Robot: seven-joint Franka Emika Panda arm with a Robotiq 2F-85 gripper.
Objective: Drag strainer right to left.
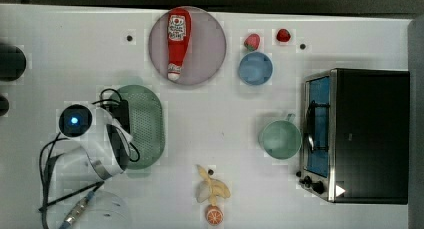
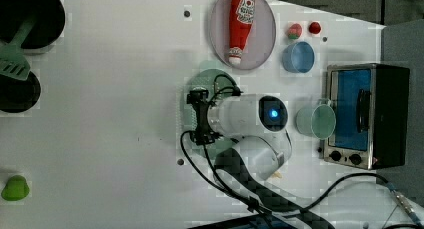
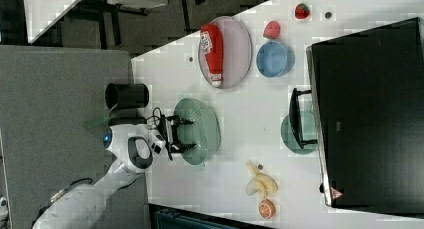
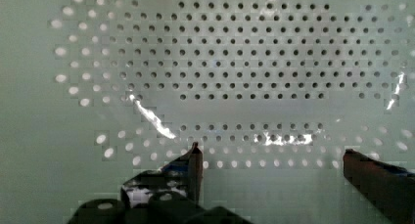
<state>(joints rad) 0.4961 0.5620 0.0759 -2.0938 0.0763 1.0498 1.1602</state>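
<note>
A white surface [image 1: 75, 49] carries everything, with a dark strip of room beyond its far edge in the top view and grey flooring beside it in the right view. Taking the toaster oven [image 1: 360, 134] as landmark, a single black and steel box at the top view's right: one green handled cup [image 1: 280, 138] sits just beside its door, one blue bowl [image 1: 255, 68] lies a little further off, and two red strawberries [image 1: 252, 41] lie near that bowl. One grey round plate [image 1: 210, 49] bears one red ketchup bottle [image 1: 178, 41], well apart from the oven. One peeled banana [image 1: 212, 186] and one orange half [image 1: 214, 215] lie well left of the oven, at the bottom centre of the top view. The one strainer [image 1: 147, 124], pale green and oval with a grid of holes, rests on the surface far from the oven, at the top view's left of centre. The pincer [image 4: 271, 160] stands wide apart, empty, just over the strainer's perforated floor, with the one white arm [image 1: 107, 139] overlapping the strainer's edge.
</note>
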